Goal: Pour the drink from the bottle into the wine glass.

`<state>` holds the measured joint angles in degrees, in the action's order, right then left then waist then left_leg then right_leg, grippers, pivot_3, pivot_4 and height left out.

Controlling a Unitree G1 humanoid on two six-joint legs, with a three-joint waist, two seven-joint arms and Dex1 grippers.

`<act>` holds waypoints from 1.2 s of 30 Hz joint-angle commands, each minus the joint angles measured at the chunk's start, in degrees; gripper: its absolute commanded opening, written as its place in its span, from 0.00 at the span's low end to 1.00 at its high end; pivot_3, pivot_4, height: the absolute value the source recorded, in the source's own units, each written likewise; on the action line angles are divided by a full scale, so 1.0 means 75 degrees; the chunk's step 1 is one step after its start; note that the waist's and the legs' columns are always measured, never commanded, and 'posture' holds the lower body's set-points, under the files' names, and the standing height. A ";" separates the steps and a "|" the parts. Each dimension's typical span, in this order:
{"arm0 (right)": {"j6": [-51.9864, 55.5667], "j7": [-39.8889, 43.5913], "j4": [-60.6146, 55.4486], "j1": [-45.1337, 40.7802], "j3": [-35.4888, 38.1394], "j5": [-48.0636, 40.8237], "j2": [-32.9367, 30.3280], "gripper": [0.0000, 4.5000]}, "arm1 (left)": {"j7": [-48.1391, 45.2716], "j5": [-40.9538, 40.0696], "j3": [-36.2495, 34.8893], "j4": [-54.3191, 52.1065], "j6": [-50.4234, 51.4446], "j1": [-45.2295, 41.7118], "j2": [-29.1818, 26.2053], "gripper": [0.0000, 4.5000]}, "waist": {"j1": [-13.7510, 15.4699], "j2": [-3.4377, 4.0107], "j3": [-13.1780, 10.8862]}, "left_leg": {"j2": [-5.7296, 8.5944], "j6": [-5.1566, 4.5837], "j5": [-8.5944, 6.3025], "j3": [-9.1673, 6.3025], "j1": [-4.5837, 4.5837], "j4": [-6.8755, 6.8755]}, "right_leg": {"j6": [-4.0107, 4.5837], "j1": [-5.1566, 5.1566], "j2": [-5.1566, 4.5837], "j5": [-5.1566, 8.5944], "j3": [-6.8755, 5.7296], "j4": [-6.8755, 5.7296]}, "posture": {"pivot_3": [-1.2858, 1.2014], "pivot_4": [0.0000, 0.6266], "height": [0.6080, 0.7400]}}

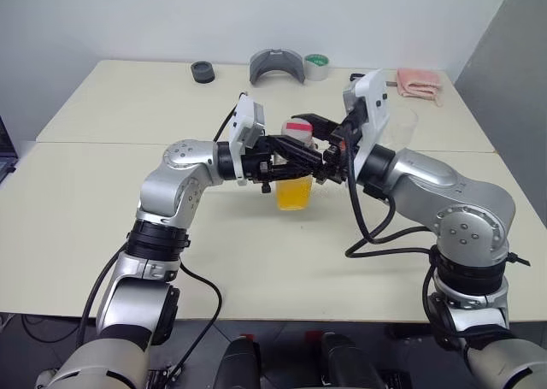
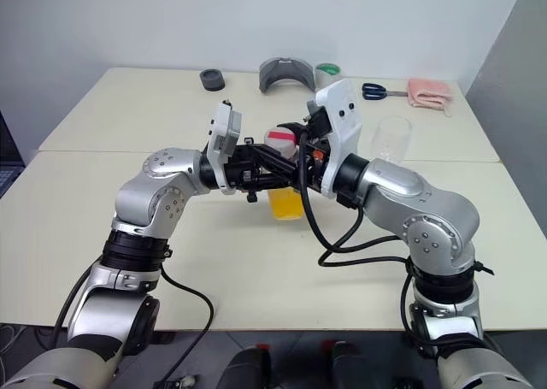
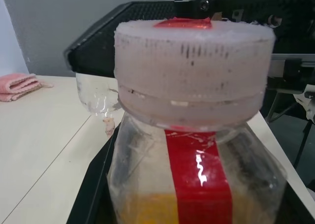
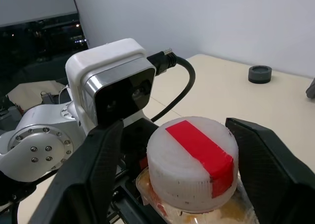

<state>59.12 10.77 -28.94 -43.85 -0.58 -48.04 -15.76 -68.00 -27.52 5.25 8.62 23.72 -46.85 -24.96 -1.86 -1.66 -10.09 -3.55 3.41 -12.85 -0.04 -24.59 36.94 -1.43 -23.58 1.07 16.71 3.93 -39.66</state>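
The bottle (image 1: 294, 188) hangs above the table (image 1: 102, 201), its lower part full of orange-yellow drink (image 2: 285, 203). My left gripper (image 1: 309, 162) is shut on its body just under the neck. The white cap (image 4: 193, 157) with its red band is still on the bottle. My right gripper (image 4: 174, 128) is open, one black finger on each side of the cap, and I see a gap on at least one side. The wine glass (image 2: 390, 139) stands upright on the table behind my right arm, empty as far as I can see.
Along the table's far edge lie a black round piece (image 1: 202, 72), a grey curved object (image 1: 277, 66), a roll of tape (image 1: 317, 66), scissors (image 2: 376, 91) and a folded pink cloth (image 1: 419, 83). A seam runs across the table under the arms.
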 commanded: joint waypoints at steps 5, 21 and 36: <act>-0.0107 -0.0306 -0.0291 -0.0140 0.0305 -0.0136 0.0174 0.79 | 0.0028 -0.0060 -0.0156 -0.0195 -0.0081 -0.0185 0.0019 0.41 | -0.0001 0.0000 0.0000 | 0.0000 0.0000 0.0000 0.0000 0.0000 0.0000 | 0.0000 0.0000 0.0000 0.0000 0.0000 0.0000 | 0.52 0.24 1.00; -0.0173 -0.0136 -0.0265 -0.0047 0.0176 -0.0068 0.0072 0.42 | 0.0075 -0.0040 -0.0167 -0.0235 -0.0128 -0.0204 0.0055 0.41 | -0.0001 0.0000 0.0000 | 0.0000 0.0000 0.0000 0.0000 0.0000 0.0000 | 0.0000 0.0000 0.0000 0.0000 0.0001 0.0000 | 0.52 0.24 1.00; -0.1183 0.3550 0.1246 -0.1055 0.0242 -0.0479 -0.0947 0.42 | 0.0068 -0.1512 -0.0354 -0.2793 0.1733 0.0342 -0.0305 0.41 | -0.0011 0.0004 -0.0003 | -0.0002 0.0000 0.0000 -0.0001 0.0002 0.0001 | 0.0000 0.0000 0.0001 0.0000 -0.0001 -0.0002 | 0.52 0.24 1.00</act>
<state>53.96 31.83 -21.52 -48.94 0.38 -50.98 -22.32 -66.26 -34.27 1.78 -5.93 34.92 -42.89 -27.59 -1.94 -1.63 -10.11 -3.57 3.40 -12.85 -0.04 -24.58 36.96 -1.43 -23.58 1.09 16.71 3.92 -39.68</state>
